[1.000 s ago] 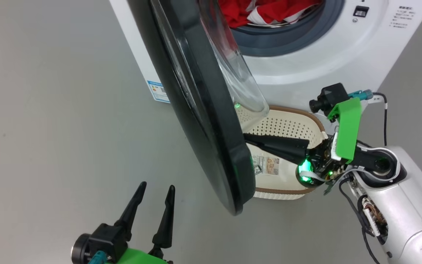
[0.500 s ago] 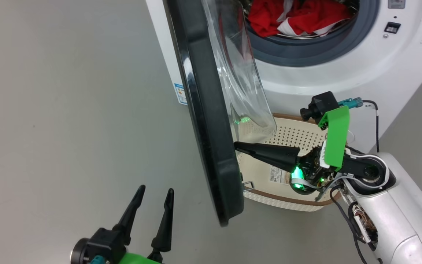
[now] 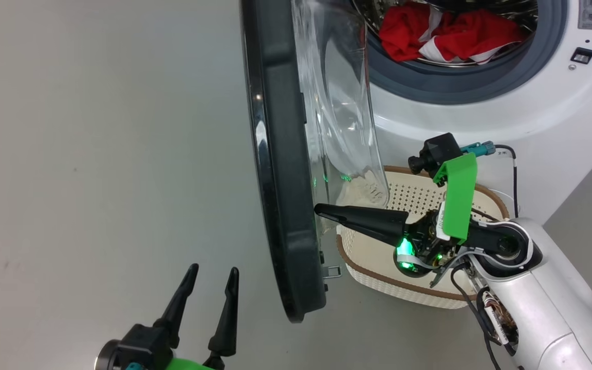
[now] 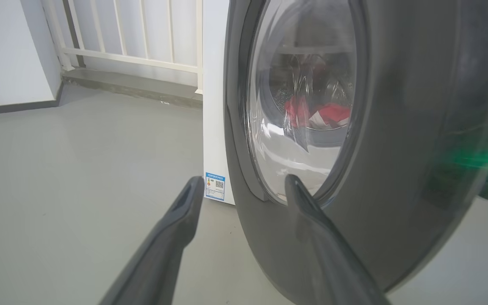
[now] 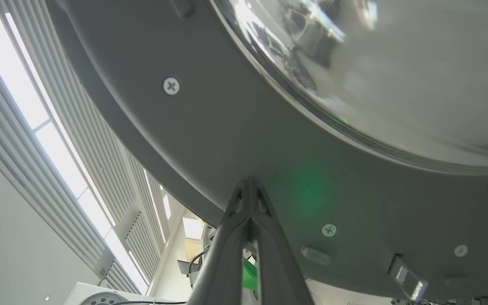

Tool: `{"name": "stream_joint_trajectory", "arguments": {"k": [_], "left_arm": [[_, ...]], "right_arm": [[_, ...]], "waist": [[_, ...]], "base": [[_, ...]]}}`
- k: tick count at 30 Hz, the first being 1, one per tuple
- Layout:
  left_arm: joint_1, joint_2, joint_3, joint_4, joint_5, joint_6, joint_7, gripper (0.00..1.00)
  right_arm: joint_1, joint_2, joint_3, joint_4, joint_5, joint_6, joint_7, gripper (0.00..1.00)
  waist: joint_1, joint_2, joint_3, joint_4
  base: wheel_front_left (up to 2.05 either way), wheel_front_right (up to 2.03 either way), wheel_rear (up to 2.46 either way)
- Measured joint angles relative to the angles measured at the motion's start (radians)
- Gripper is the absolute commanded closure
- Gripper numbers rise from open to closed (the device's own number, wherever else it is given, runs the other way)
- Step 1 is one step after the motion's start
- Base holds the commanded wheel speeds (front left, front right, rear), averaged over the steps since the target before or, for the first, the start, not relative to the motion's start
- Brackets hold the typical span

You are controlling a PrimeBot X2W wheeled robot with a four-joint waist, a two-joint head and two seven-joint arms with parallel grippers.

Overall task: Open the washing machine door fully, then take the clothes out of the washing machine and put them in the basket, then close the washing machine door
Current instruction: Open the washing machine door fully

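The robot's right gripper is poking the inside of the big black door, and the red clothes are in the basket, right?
Not quite. The head view shows the clothes lying inside the washing machine, not in the basket. The rest is right: the right gripper, shut, has its tips against the inner face of the washing machine door.
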Motion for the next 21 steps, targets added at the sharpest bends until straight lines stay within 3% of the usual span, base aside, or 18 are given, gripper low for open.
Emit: {"name": "stream_joint_trajectory", "arguments": {"k": [21], "left_arm": [[0.018,0.0,0.015,-0.014,0.0,0.009,0.0,0.0]], "right_arm": [[0.013,0.017,0.0,-0.002,-0.039,0.0,-0.014,1.0]], "waist": [[0.0,0.0,-0.01,0.023]], "base": [[0.0,0.0,0.0]]}}
